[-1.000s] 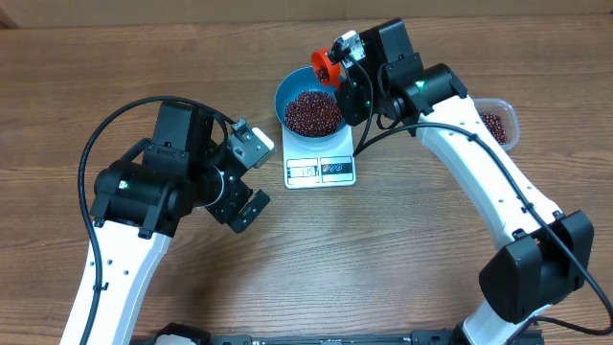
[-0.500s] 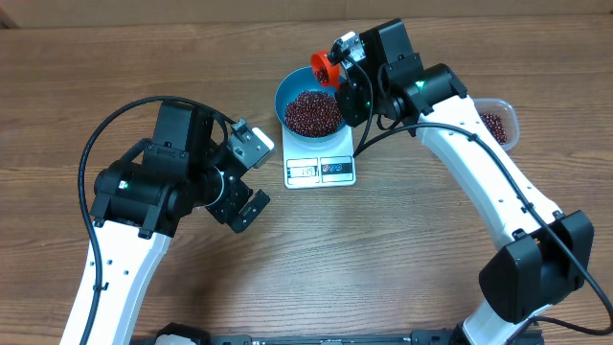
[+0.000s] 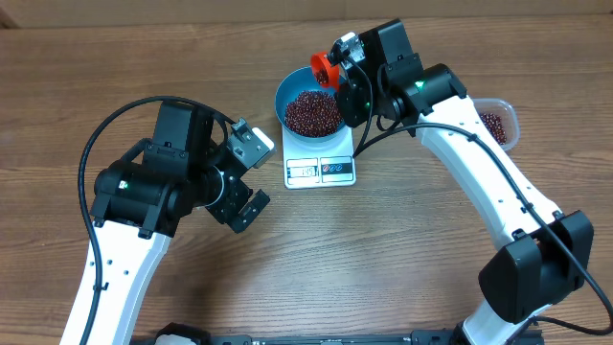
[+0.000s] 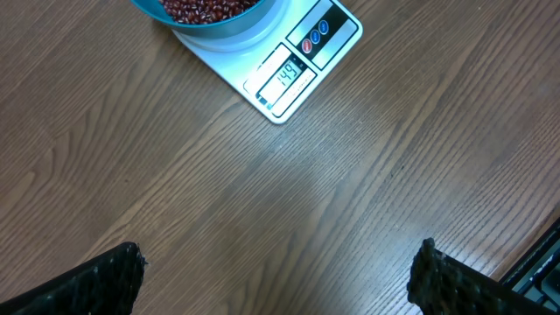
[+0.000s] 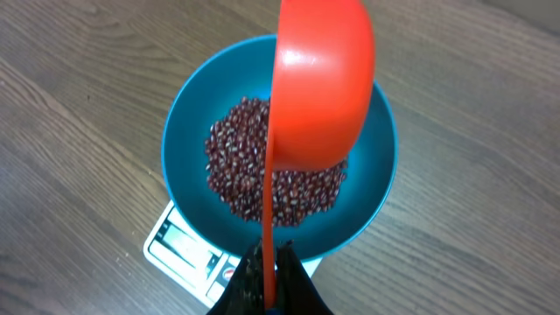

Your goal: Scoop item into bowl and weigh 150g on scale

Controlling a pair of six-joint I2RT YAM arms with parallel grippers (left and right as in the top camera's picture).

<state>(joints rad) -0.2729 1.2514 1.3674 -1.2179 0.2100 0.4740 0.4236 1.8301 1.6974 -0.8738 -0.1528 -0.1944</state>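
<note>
The blue bowl (image 3: pixel 308 107) stands on the white scale (image 3: pixel 320 170) and holds a heap of dark red-brown beans (image 3: pixel 312 112). My right gripper (image 5: pixel 270 260) is shut on the thin handle of an orange scoop (image 5: pixel 319 87), held on its side above the bowl (image 5: pixel 367 197) and beans (image 5: pixel 236 166). The scoop (image 3: pixel 327 66) hangs over the bowl's far right rim. My left gripper (image 4: pixel 278 276) hangs open over bare wood, short of the scale (image 4: pixel 289 74), with nothing between its fingers. The bowl's edge (image 4: pixel 223 22) shows at the top of the left wrist view.
A clear plastic container (image 3: pixel 500 123) with more beans sits at the right, partly behind my right arm. The wooden table (image 3: pixel 383 259) runs all round the scale. My left arm (image 3: pixel 158 187) stands left of the scale.
</note>
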